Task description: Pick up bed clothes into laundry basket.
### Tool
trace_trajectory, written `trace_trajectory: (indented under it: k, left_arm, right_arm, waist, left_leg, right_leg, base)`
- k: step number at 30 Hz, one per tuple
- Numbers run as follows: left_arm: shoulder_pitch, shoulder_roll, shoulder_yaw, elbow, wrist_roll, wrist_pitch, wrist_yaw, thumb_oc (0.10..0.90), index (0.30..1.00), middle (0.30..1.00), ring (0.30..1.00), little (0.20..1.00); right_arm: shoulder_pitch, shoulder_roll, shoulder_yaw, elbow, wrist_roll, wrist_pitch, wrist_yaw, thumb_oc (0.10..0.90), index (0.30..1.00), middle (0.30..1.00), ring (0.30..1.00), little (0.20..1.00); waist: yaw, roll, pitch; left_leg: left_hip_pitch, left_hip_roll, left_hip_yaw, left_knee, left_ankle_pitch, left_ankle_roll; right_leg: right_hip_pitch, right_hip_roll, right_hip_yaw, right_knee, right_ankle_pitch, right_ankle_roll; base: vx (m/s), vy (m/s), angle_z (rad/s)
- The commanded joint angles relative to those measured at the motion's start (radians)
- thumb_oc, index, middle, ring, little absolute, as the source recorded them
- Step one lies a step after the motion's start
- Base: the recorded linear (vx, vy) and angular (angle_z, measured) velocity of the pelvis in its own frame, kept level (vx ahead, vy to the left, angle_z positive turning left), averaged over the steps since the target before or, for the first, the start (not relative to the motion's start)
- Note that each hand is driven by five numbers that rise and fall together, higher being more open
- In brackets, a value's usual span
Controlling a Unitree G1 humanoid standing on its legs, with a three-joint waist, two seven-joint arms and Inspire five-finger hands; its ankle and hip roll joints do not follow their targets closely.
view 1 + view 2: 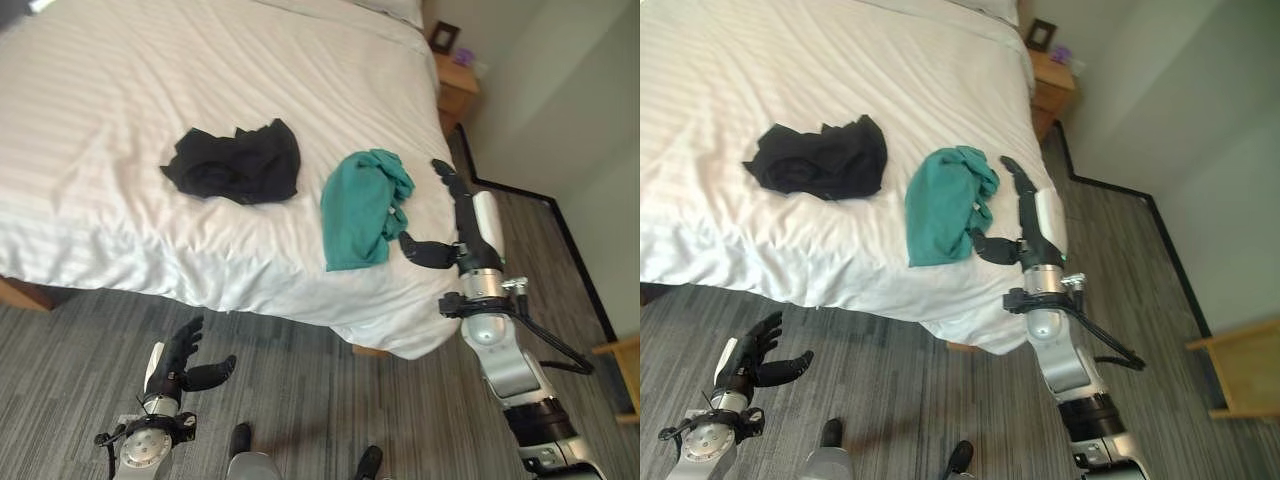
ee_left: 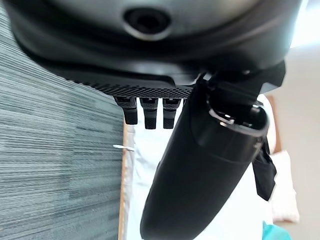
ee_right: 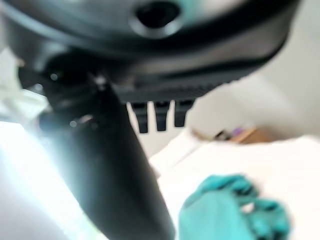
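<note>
Clothes lie on a white striped bed point(image 1: 120, 90): a crumpled black garment point(image 1: 232, 163) sits well in from the near edge, and a teal garment point(image 1: 360, 205) lies to its right, close to the bed's near right corner, its lower hem just short of where the cover drops over the side. The two garments are apart, with bare sheet between them. The robot's right hand point(image 1: 455, 215) is raised over that corner, just beside the teal garment, fingers straight and thumb stretched toward the cloth (whether the thumb tip touches it cannot be told), holding nothing; its own wrist view shows the straight fingers above the teal cloth. The left hand point(image 1: 185, 362) hovers low over the grey carpeted floor point(image 1: 300, 380) in front of the bed's near side, well apart from both garments, fingers loosely spread and thumb out, empty. Open floor runs along the near edge and up the right side of the bed, where a wooden nightstand point(image 1: 455, 85) stands by the wall.
</note>
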State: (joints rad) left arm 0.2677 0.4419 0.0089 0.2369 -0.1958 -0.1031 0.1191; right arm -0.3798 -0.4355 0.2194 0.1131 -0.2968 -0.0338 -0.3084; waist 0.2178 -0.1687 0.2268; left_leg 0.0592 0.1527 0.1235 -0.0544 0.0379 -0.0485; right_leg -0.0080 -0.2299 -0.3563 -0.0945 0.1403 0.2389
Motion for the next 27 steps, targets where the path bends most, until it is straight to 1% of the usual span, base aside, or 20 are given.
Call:
trace_trajectory:
  k: [1,2,4,7,9,10,13,14,15,16,17,18,19,20,21,22,23,24,25,27]
  left_arm:
    - [-0.02,0.02,-0.035,-0.08,-0.017,-0.096,-0.003,0.8,0.9,0.9,0.9,0.9]
    - [-0.017,0.019,-0.036,-0.083,-0.02,-0.097,0.0,0.8,0.9,0.9,0.9,0.9]
    - [-0.017,0.025,-0.036,-0.081,-0.036,-0.105,0.014,0.8,0.9,0.9,0.9,0.9]
    - [-0.037,0.042,-0.032,-0.061,-0.071,-0.119,0.039,0.8,0.9,0.9,0.9,0.9]
    - [-0.057,0.044,-0.028,-0.044,-0.104,-0.126,0.057,0.8,0.9,0.9,0.9,0.9]
    - [-0.062,0.048,-0.026,-0.034,-0.115,-0.131,0.06,0.8,0.9,0.9,0.9,0.9]
    - [-0.079,0.049,-0.025,-0.017,-0.134,-0.134,0.068,0.8,0.9,0.9,0.9,0.9]
    - [-0.072,0.048,-0.018,-0.022,-0.145,-0.136,0.07,0.8,0.9,0.9,0.9,0.9]
    - [-0.062,0.046,-0.014,-0.021,-0.154,-0.135,0.064,0.8,0.9,0.9,0.9,0.9]
    - [-0.071,0.048,-0.015,-0.02,-0.173,-0.139,0.072,0.8,0.9,0.9,0.9,0.9]
    - [-0.078,0.052,-0.017,-0.02,-0.177,-0.139,0.07,0.8,0.9,0.9,0.9,0.9]
    - [-0.109,0.06,-0.027,-0.013,-0.178,-0.142,0.068,0.8,0.9,0.9,0.9,0.9]
    - [-0.117,0.061,-0.033,-0.014,-0.184,-0.143,0.059,0.8,0.9,0.9,0.9,0.9]
    - [-0.119,0.06,-0.041,-0.013,-0.188,-0.143,0.054,0.8,0.9,0.9,0.9,0.9]
    - [-0.119,0.064,-0.045,-0.013,-0.19,-0.145,0.053,0.8,0.9,0.9,0.9,0.9]
    - [-0.114,0.066,-0.048,-0.012,-0.191,-0.142,0.048,0.8,0.9,0.9,0.9,0.9]
    - [-0.102,0.068,-0.048,-0.01,-0.192,-0.138,0.041,0.8,0.9,0.9,0.9,0.9]
    - [-0.075,0.069,-0.039,0.003,-0.188,-0.13,0.036,0.8,0.9,0.9,0.9,0.9]
    - [-0.061,0.067,-0.031,0.015,-0.192,-0.126,0.033,0.8,0.9,0.9,0.9,0.9]
    - [-0.046,0.068,-0.018,0.034,-0.201,-0.123,0.028,0.8,0.9,0.9,0.9,0.9]
  right_arm:
    - [-0.254,-0.112,0.009,0.125,-0.08,-0.011,-0.048,0.8,0.9,0.9,0.9,0.9]
    - [-0.307,-0.117,0.035,0.186,-0.08,-0.005,-0.054,0.8,0.9,0.9,0.9,0.9]
    - [-0.401,-0.129,0.094,0.315,-0.079,0.011,-0.058,0.8,0.9,0.9,0.9,0.9]
    - [-0.521,-0.142,0.157,0.495,-0.076,0.031,-0.073,0.8,0.9,0.9,0.9,0.9]
    - [-0.586,-0.126,0.191,0.608,-0.061,0.031,-0.08,0.8,0.9,0.9,0.9,0.9]
    - [-0.604,-0.123,0.2,0.633,-0.054,0.032,-0.076,0.8,0.9,0.9,0.9,0.9]
    - [-0.641,-0.096,0.217,0.684,-0.031,0.018,-0.075,0.8,0.9,0.9,0.9,0.9]
    - [-0.649,-0.086,0.227,0.692,-0.028,0.015,-0.075,0.8,0.9,0.9,0.9,0.9]
    - [-0.661,-0.07,0.237,0.701,-0.025,0.015,-0.07,0.8,0.9,0.9,0.9,0.9]
    - [-0.68,-0.069,0.24,0.699,-0.02,0.01,-0.081,0.8,0.9,0.9,0.9,0.9]
    - [-0.698,-0.069,0.241,0.708,-0.016,0.011,-0.082,0.8,0.9,0.9,0.9,0.9]
    - [-0.727,-0.082,0.235,0.731,-0.005,0.01,-0.093,0.8,0.9,0.9,0.9,0.9]
    - [-0.751,-0.096,0.241,0.754,-0.002,0.013,-0.091,0.8,0.9,0.9,0.9,0.9]
    - [-0.774,-0.096,0.249,0.764,-0.001,0.017,-0.096,0.8,0.9,0.9,0.9,0.9]
    - [-0.795,-0.101,0.26,0.776,-0.001,0.022,-0.098,0.8,0.9,0.9,0.9,0.9]
    - [-0.799,-0.099,0.267,0.78,-0.004,0.023,-0.101,0.8,0.9,0.9,0.9,0.9]
    - [-0.804,-0.101,0.276,0.786,-0.01,0.024,-0.103,0.8,0.9,0.9,0.9,0.9]
    - [-0.804,-0.095,0.285,0.789,-0.016,0.023,-0.11,0.8,0.9,0.9,0.9,0.9]
    - [-0.804,-0.098,0.284,0.78,-0.018,0.019,-0.112,0.8,0.9,0.9,0.9,0.9]
    - [-0.813,-0.101,0.292,0.772,-0.021,0.017,-0.116,0.8,0.9,0.9,0.9,0.9]
  waist:
    - [0.113,-0.014,-0.052]
    - [0.122,-0.025,-0.047]
    - [0.153,-0.038,-0.043]
    - [0.171,-0.048,-0.046]
    - [0.169,-0.035,-0.048]
    - [0.173,-0.026,-0.05]
    - [0.169,-0.021,-0.058]
    - [0.17,-0.012,-0.06]
    - [0.175,-0.009,-0.055]
    - [0.193,-0.001,-0.026]
    - [0.198,0.003,-0.011]
    - [0.209,0.011,0.01]
    - [0.224,0.024,0.026]
    - [0.238,0.041,0.033]
    - [0.244,0.045,0.04]
    - [0.246,0.045,0.039]
    - [0.249,0.043,0.032]
    - [0.255,0.046,0.017]
    - [0.267,0.05,0.017]
    - [0.286,0.044,0.02]
  left_leg:
    - [0.03,0.012,-0.054,-0.033,-0.072,-0.04]
    - [0.033,-0.001,-0.055,-0.033,-0.079,-0.035]
    - [0.046,-0.004,-0.069,-0.033,-0.1,-0.039]
    - [0.026,-0.003,-0.112,-0.033,-0.097,-0.054]
    - [0.008,0.014,-0.142,-0.033,-0.093,-0.071]
    - [0.003,0.027,-0.148,-0.033,-0.094,-0.081]
    - [-0.033,0.049,-0.173,-0.033,-0.085,-0.11]
    - [-0.031,0.068,-0.168,-0.03,-0.09,-0.119]
    - [-0.037,0.073,-0.157,-0.004,-0.095,-0.124]
    - [-0.099,0.062,-0.164,0.095,-0.103,-0.138]
    - [-0.147,0.051,-0.16,0.169,-0.1,-0.152]
    - [-0.238,0.064,-0.145,0.26,-0.063,-0.179]
    - [-0.3,0.074,-0.135,0.33,-0.03,-0.18]
    - [-0.344,0.08,-0.131,0.365,-0.036,-0.183]
    - [-0.387,0.07,-0.127,0.381,-0.039,-0.175]
    - [-0.416,0.055,-0.122,0.361,-0.051,-0.161]
    - [-0.432,0.043,-0.117,0.31,-0.045,-0.149]
    - [-0.419,0.047,-0.122,0.188,-0.002,-0.135]
    - [-0.435,0.052,-0.119,0.113,0.069,-0.128]
    - [-0.441,0.053,-0.138,0.005,0.109,-0.132]
  right_leg:
    - [-0.051,0.004,-0.074,0.014,0.101,0.023]
    - [-0.041,0.004,-0.085,0.01,0.099,0.023]
    - [-0.025,0.01,-0.095,0.008,0.088,0.019]
    - [-0.032,-0.007,-0.123,0.008,0.093,0.016]
    - [-0.028,-0.005,-0.148,0.012,0.078,0.006]
    - [-0.024,0.0,-0.159,0.016,0.067,0.002]
    - [-0.02,-0.002,-0.215,0.019,0.037,-0.013]
    - [-0.014,0.009,-0.219,0.018,0.018,-0.02]
    - [-0.006,0.012,-0.223,0.017,0.001,-0.029]
    - [0.0,0.005,-0.227,0.014,-0.011,-0.045]
    - [0.002,0.002,-0.233,0.013,-0.018,-0.053]
    - [0.011,0.001,-0.261,0.007,-0.04,-0.066]
    - [0.022,0.004,-0.277,0.007,-0.057,-0.074]
    - [0.037,0.021,-0.264,0.007,-0.097,-0.071]
    - [0.035,0.025,-0.261,0.007,-0.109,-0.074]
    - [0.03,0.029,-0.256,0.007,-0.121,-0.075]
    - [0.025,0.038,-0.246,0.007,-0.132,-0.071]
    - [0.024,0.062,-0.224,0.007,-0.151,-0.061]
    - [0.021,0.066,-0.225,0.007,-0.143,-0.058]
    - [0.042,0.083,-0.191,0.007,-0.166,-0.058]
  base:
    - [0.16,0.029,0.79]
    - [0.17,-0.004,0.57]
    - [0.22,-0.032,0.0]
    - [0.21,-0.068,0.13]
    - [0.21,-0.061,0.55]
    - [0.18,-0.052,0.64]
    - [0.2,-0.074,0.64]
    - [0.21,-0.076,0.44]
    - [0.19,-0.117,0.26]
    - [0.07,-0.072,0.15]
    - [-0.03,-0.087,0.23]
    - [-0.07,-0.029,0.36]
    - [0.02,-0.068,0.6]
    - [0.08,-0.063,0.55]
    - [0.14,-0.043,0.4]
    - [0.14,0.038,0.23]
    - [0.29,0.178,0.14]
    - [0.27,0.291,-0.02]
    - [0.29,0.305,-0.22]
    - [0.23,0.171,-0.5]
